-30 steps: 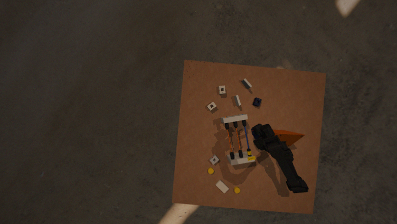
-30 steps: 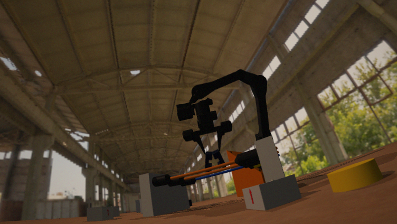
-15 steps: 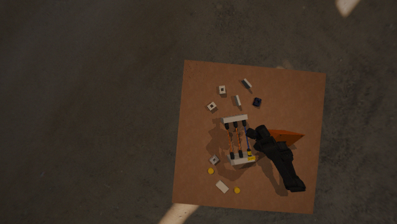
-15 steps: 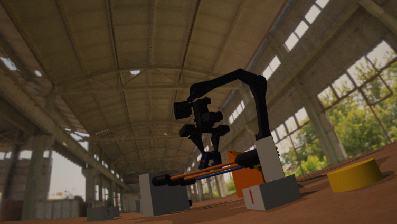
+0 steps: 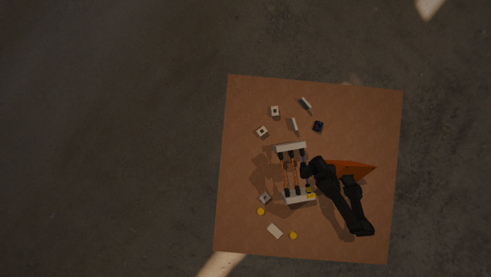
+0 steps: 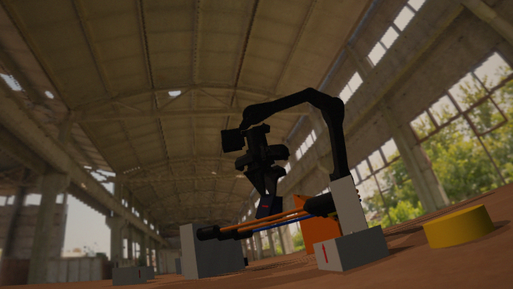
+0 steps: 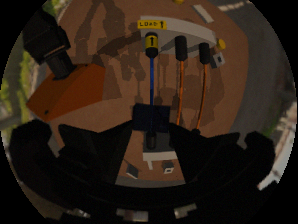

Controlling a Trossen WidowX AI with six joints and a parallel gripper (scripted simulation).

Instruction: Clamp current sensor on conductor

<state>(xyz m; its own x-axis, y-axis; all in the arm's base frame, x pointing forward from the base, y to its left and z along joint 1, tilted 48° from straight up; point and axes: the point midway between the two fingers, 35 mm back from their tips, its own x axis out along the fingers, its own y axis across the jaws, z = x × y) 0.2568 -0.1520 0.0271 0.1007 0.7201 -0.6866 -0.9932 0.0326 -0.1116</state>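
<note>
yellow load label (image 5: 311, 195) text too small; sensor (image 7: 152, 117) lower half hidden behind jaws.

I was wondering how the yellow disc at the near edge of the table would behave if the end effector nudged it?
The yellow disc lies flat and squat, so it would probably slide, not tip. Its round wall might let it roll if knocked onto edge. It looks solid and rigid, so probably not fragile; its weight cannot be judged.

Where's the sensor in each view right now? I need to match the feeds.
Top: hidden under the end effector, over the blue wire.
Exterior: dark blue sensor held in the end effector, centre frame, at the wires.
Wrist: sensor at centre, on the blue wire.
Shared landmark: orange block.
</note>
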